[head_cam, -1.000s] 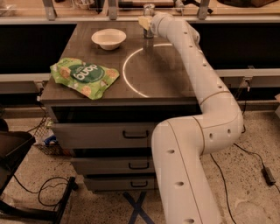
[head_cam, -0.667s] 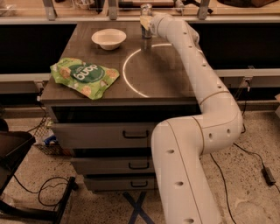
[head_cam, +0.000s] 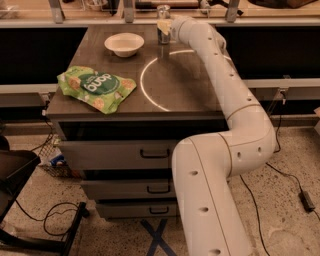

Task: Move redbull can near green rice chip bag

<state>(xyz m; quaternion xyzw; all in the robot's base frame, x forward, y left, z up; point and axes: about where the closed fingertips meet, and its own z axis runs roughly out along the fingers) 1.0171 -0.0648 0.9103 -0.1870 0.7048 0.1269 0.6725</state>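
Observation:
The redbull can (head_cam: 163, 12), slim and silver with a shiny top, stands upright at the far edge of the dark table (head_cam: 195, 95), right of the white bowl. My gripper (head_cam: 163, 28) reaches from the right and is shut on the can's upper body, with a pale finger (head_cam: 162, 25) across its front. The green rice chip bag (head_cam: 95, 88) lies flat at the table's front left corner, well apart from the can and the gripper.
A white bowl (head_cam: 124, 44) sits at the back left, close to the can. A bright ring of light (head_cam: 150, 80) marks the tabletop. Drawers (head_cam: 150, 152) are below the table. A rail with metal posts (head_cam: 129, 10) runs behind it.
The gripper and the can have shifted slightly to the left along the far edge of the table. The bag and the bowl have not moved.

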